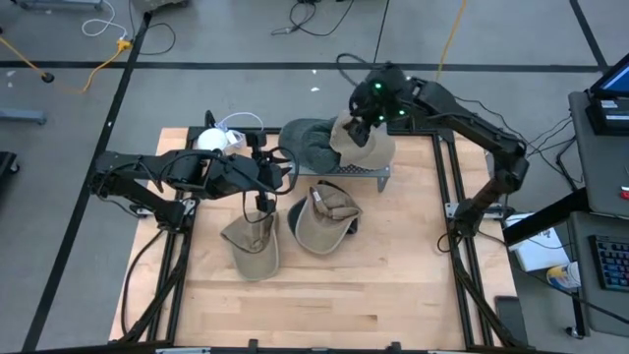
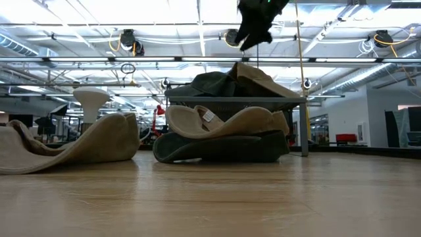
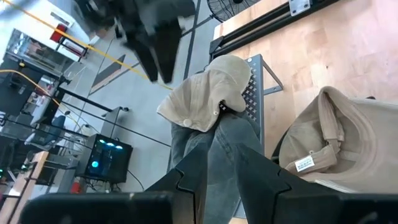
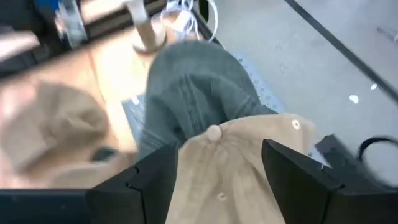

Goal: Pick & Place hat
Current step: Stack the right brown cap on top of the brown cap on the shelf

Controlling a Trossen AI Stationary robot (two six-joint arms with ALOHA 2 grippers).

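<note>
Hovering right gripper (image 1: 356, 126) (jaws apart), label (image 3: 303, 164) seemingly unreadable

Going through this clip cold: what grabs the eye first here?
The small metal rack at the table's far edge, with a dark green hat and a tan hat piled on it, and the right gripper open just above the tan one. Next, two more tan caps lie upside down in front, one on the wood and one on a dark green cap, by the left gripper.
</note>
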